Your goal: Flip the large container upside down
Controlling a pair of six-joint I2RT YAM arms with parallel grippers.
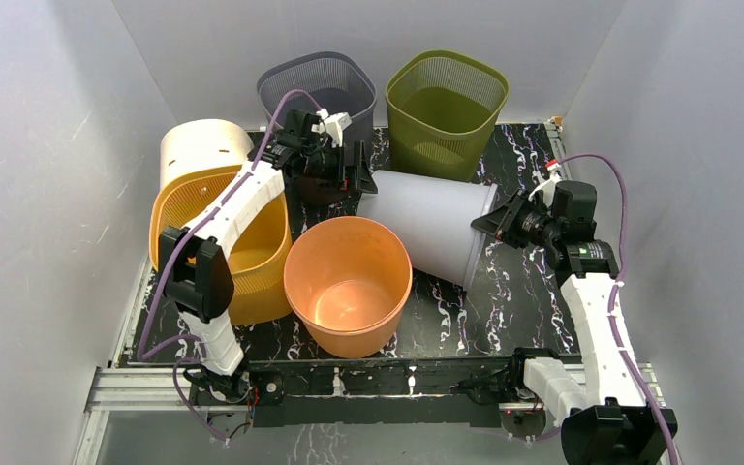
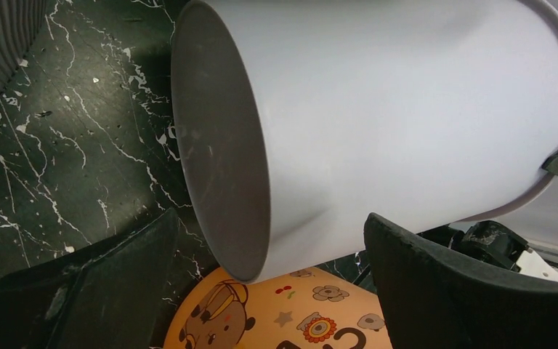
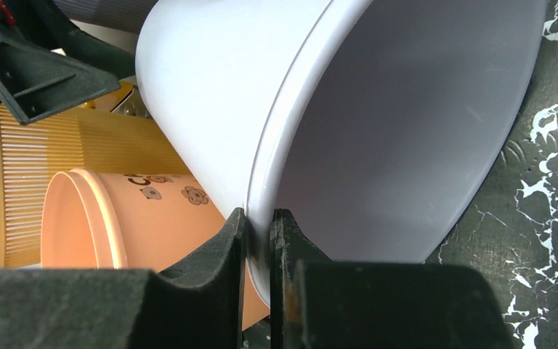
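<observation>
The large container (image 1: 426,228) lies on its side in the middle of the marble table (image 1: 513,300); its open mouth faces my right arm and its closed base faces my left arm.

My right gripper (image 3: 259,234) is pinching the rim of the mouth; one finger (image 3: 232,243) presses on the outer wall and the other sits just inside, with only the thin white lip between them. In the right wrist view the rim runs up and away from my fingers, the hollow inside opening to the right of it and the smooth outer wall curving off to the left.

My left gripper (image 1: 360,181) is at the base end, its fingers spread wide; in the left wrist view the round base and the near part of the wall fill the space ahead of and between the two pads. I cannot tell whether either pad touches the wall.

Below the base edge sits the orange bucket (image 1: 349,281), upright and just beside the container; whether the two touch I cannot tell. A yellow basket (image 1: 170,208) stands to the left of the bucket, with a cream tub (image 1: 203,145) behind it; a grey mesh basket (image 1: 318,82) and a green mesh basket (image 1: 446,97) stand upright at the far edge, the green one close behind the container.
</observation>
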